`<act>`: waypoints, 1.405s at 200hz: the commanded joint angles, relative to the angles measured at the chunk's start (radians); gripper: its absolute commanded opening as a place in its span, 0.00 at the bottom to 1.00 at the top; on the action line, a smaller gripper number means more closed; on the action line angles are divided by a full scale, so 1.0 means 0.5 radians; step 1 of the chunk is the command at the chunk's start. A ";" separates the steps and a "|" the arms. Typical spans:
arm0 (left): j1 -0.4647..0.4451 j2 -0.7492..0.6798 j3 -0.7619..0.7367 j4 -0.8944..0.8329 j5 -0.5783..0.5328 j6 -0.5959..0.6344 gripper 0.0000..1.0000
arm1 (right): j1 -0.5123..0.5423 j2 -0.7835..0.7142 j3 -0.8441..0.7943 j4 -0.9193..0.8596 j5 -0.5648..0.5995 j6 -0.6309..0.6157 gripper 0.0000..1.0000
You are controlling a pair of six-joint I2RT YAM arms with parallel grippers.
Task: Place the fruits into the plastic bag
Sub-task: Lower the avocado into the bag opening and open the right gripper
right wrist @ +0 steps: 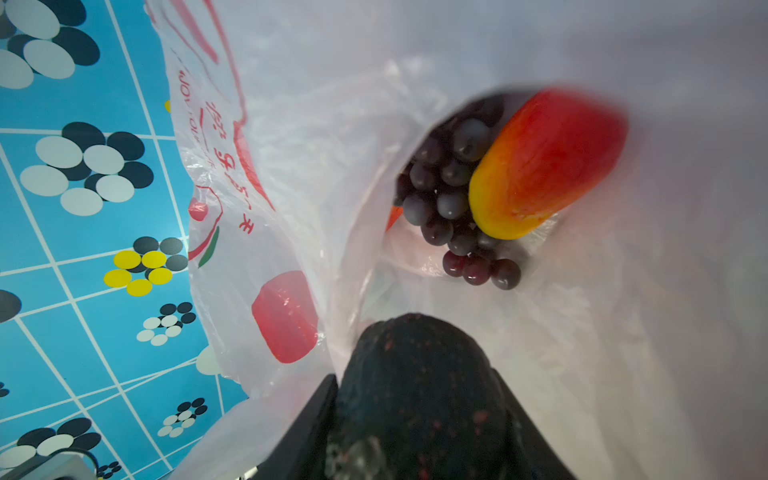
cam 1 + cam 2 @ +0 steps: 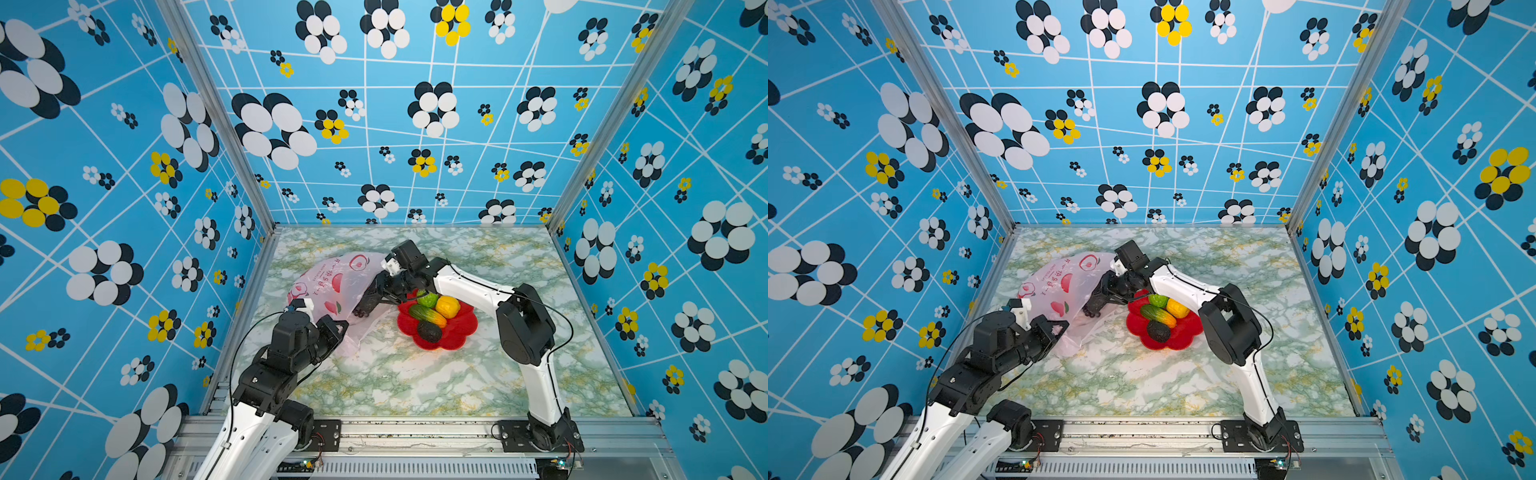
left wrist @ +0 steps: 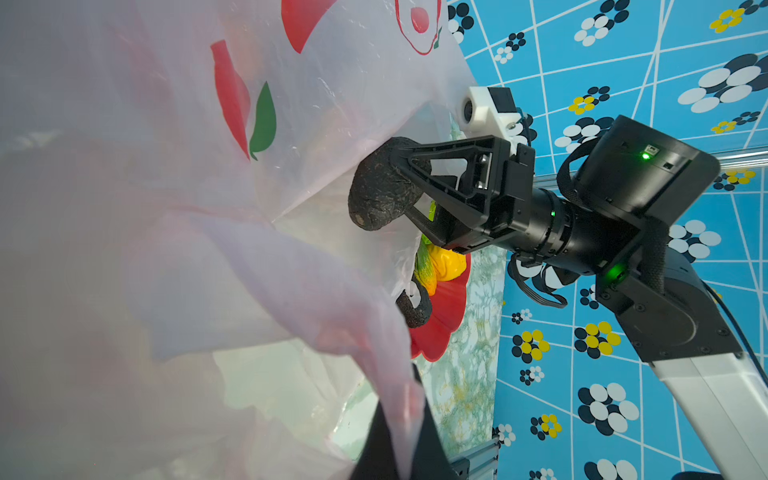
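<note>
My left gripper (image 3: 409, 419) is shut on the rim of the pale pink plastic bag (image 2: 332, 282), holding its mouth up off the table. Inside the bag lie a dark purple grape bunch (image 1: 440, 195) and a red-yellow mango (image 1: 548, 166). My right gripper (image 3: 399, 183) is shut on a dark avocado (image 3: 374, 195) right at the bag's mouth. On the red flower-shaped dish (image 2: 457, 336) beside the bag sit a round green item (image 2: 427, 299), a yellow fruit (image 2: 448, 306), a green-yellow-orange oblong (image 2: 428, 316) and a second dark avocado (image 2: 429, 331).
The marbled table (image 2: 415, 382) is boxed in by blue patterned walls at the back and both sides. The right arm's elbow (image 2: 523, 328) hangs just right of the dish. The left arm (image 2: 291, 345) stands at the bag's near side.
</note>
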 commanded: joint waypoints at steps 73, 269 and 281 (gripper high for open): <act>0.014 -0.099 -0.024 0.071 0.027 0.044 0.00 | 0.159 0.285 0.297 -0.051 -0.185 0.075 0.28; 0.013 0.025 -0.090 0.185 -0.016 -0.073 0.00 | 0.221 0.524 0.718 -0.603 -0.357 -0.305 0.69; 0.014 0.023 -0.086 0.174 -0.031 -0.080 0.00 | 0.221 0.505 0.700 -0.615 -0.336 -0.329 0.72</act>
